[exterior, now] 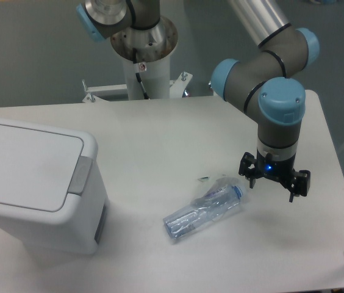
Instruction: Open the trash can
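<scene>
While lid stays flat on trash can (32, 183) at near left, pincer (274, 186) hanging released, empty, right of bottle (205, 207); well apart from grey latch (79, 176).

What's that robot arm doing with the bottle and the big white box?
The robot arm's gripper hangs open above the table, just right of a clear plastic bottle lying on its side. It holds nothing. The big white box is a trash can at the left, and its lid is shut. The grey latch tab on its right edge is untouched, so opening the can has not yet begun.
</scene>
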Robot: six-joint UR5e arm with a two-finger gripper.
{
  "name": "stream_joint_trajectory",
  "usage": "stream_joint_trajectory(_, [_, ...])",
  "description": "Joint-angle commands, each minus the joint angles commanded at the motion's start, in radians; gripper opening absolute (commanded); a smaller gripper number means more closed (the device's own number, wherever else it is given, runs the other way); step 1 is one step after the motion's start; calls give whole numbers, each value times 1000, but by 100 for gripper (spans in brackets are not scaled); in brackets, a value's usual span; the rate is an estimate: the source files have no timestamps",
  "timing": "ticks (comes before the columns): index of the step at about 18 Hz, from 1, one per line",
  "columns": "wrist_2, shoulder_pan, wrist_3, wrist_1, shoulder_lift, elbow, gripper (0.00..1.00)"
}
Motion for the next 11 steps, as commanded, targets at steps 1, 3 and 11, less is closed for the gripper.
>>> stream_joint_trajectory(1, [0,0,0,0,0,0,100])
stream_joint_trajectory(3, [-11,0,0,0,3,2,100])
stream_joint_trajectory(11, [-23,2,-100,0,8,6,100])
